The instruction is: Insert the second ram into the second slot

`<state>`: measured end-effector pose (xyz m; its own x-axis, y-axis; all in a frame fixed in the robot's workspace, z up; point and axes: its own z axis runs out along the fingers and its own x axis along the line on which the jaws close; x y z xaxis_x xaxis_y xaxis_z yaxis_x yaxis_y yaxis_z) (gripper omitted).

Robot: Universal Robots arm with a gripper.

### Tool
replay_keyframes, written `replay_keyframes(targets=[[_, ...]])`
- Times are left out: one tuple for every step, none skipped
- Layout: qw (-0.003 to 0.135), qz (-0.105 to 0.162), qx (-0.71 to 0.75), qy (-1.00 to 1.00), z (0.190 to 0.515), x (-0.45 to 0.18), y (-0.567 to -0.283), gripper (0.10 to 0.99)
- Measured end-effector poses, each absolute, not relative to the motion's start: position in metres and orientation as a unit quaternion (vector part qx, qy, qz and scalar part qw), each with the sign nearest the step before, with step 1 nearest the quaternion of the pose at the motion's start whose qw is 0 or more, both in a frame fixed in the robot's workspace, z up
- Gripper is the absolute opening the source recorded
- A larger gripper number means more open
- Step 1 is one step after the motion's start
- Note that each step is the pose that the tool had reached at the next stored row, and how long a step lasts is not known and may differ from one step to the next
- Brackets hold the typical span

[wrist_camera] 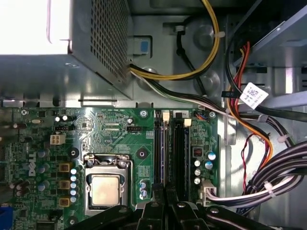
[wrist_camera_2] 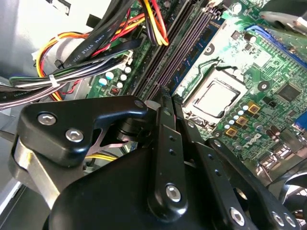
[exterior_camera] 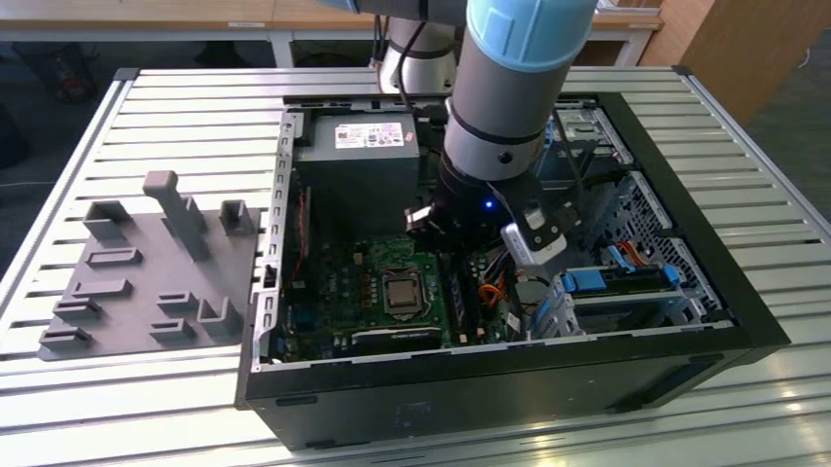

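Exterior view: an open computer case (exterior_camera: 520, 389) is lying on a slatted metal table (exterior_camera: 182, 107), and the arm is reaching down into it. A gray plastic tray (exterior_camera: 143, 282) with upright pegs is sitting on the table to the exterior view's left of the case, well apart from the arm. The end effector (exterior_camera: 478, 290) is hanging low inside the case, over the green motherboard (exterior_camera: 389, 292), on the near side of the gray power supply (exterior_camera: 357, 161).

Both wrist views are looking down at the board. The end effector (wrist_camera: 163, 192) is standing narrow, with its black fingertips (wrist_camera: 153, 211) drawn close together right at one end of the 4 long black memory slots (wrist_camera: 180, 153). Whether anything is being pinched between them I cannot tell. In the second wrist view the end effector (wrist_camera_2: 165, 96) is meeting the same slots (wrist_camera_2: 168, 62) at their end.

A blue ram stick (wrist_camera: 163, 148) is showing as a thin blue edge along the slot nearest the processor (wrist_camera: 104, 190), running up to the fingertips. I cannot tell how deep it is sitting, nor whether this is the second ram. The other slots are looking dark along their length. A bundle of black cables (wrist_camera: 268, 177) is lying beside the board, apart from the slots.
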<state>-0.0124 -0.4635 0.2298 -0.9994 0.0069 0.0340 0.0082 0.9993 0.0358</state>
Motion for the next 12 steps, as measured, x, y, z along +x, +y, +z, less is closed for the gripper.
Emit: replay_keyframes(targets=[[0.017, -0.018, -0.002, -1.0, 0.2294, -0.0124, -0.4635, 0.133], [0.017, -0.018, 0.0, -1.0, 0.2288, -0.0124, -0.4636, 0.133], [0.017, -0.018, 0.001, -1.0, 0.2283, -0.0124, -0.4637, 0.133], [0.017, -0.018, 0.001, -1.0, 0.2283, -0.0124, -0.4643, 0.133], [0.017, -0.018, 0.001, -1.0, 0.2282, -0.0124, -0.4648, 0.133], [0.017, -0.018, 0.001, -1.0, 0.2281, -0.0124, -0.4653, 0.133], [0.017, -0.018, 0.001, -1.0, 0.228, -0.0123, -0.4655, 0.133], [0.017, -0.018, 0.001, -1.0, 0.228, -0.0119, -0.4655, 0.133], [0.017, -0.018, 0.001, -1.0, 0.2279, -0.0117, -0.4655, 0.133], [0.017, -0.018, 0.001, -1.0, 0.2277, -0.0117, -0.4655, 0.133], [0.017, -0.018, 0.001, -1.0, 0.2274, -0.0116, -0.4655, 0.133], [0.017, -0.018, 0.001, -1.0, 0.2271, -0.0115, -0.4655, 0.133]])
